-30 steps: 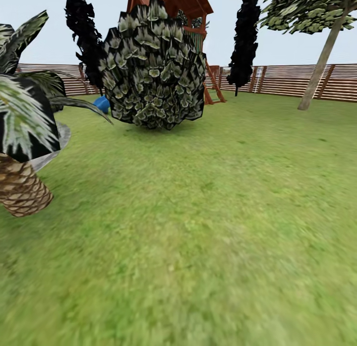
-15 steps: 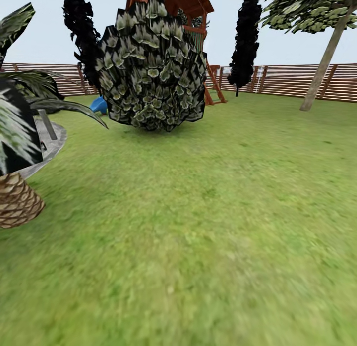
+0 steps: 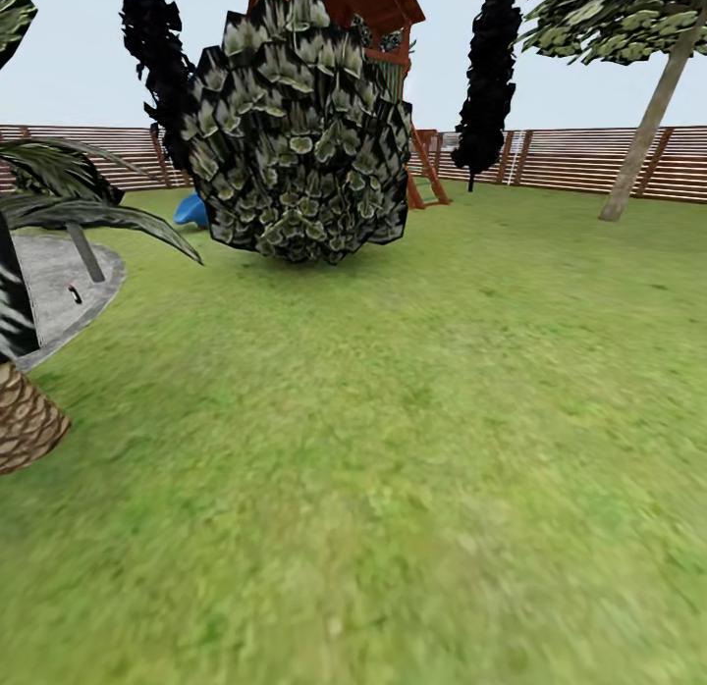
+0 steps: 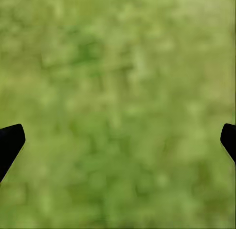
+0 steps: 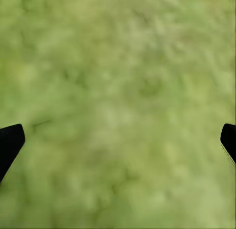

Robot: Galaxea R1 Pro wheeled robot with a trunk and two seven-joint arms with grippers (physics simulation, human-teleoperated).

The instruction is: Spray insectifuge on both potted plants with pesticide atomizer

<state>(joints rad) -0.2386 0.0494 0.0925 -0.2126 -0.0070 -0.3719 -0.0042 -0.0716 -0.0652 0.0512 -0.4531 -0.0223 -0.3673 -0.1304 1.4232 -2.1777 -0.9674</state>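
Pesticide atomizer (image 3: pixel 75 293) is a tiny dark thing with a red tip. It lies well apart from both sets of jaws, far ahead of them and off to the robot's left.

Nearest are the jaws themselves. The left jaws are spread wide. Their two black fingertips (image 4: pixel 10 143) stand at opposite edges of the left wrist view, with blurred garden lawn (image 4: pixel 118 91) between them and nothing in their grip. The right jaws are spread just as wide. Their fingertips (image 5: pixel 10 140) frame bare grass and they hold nothing either.

Further out from the jaws, on the left side, the scaly brown trunk of a palm (image 3: pixel 25 425) stands at the lawn's edge, and its long fronds (image 3: pixel 98 214) arch above. Beyond the trunk lies the round grey paved patch (image 3: pixel 44 263). The atomizer rests on it, just beside a leaning grey post (image 3: pixel 88 253).

Further still, straight ahead, stands a large rounded shrub (image 3: pixel 299 135) of pale-centred leaves. A blue object (image 3: pixel 191 211) peeks out at its left foot, and a red-brown wooden playhouse (image 3: pixel 344 3) rises behind it. Two tall dark trees (image 3: pixel 491 77) flank the shrub. A leaning tree (image 3: pixel 648 106) stands at the far right. A brown slatted fence (image 3: pixel 570 160) closes off the back of the garden.
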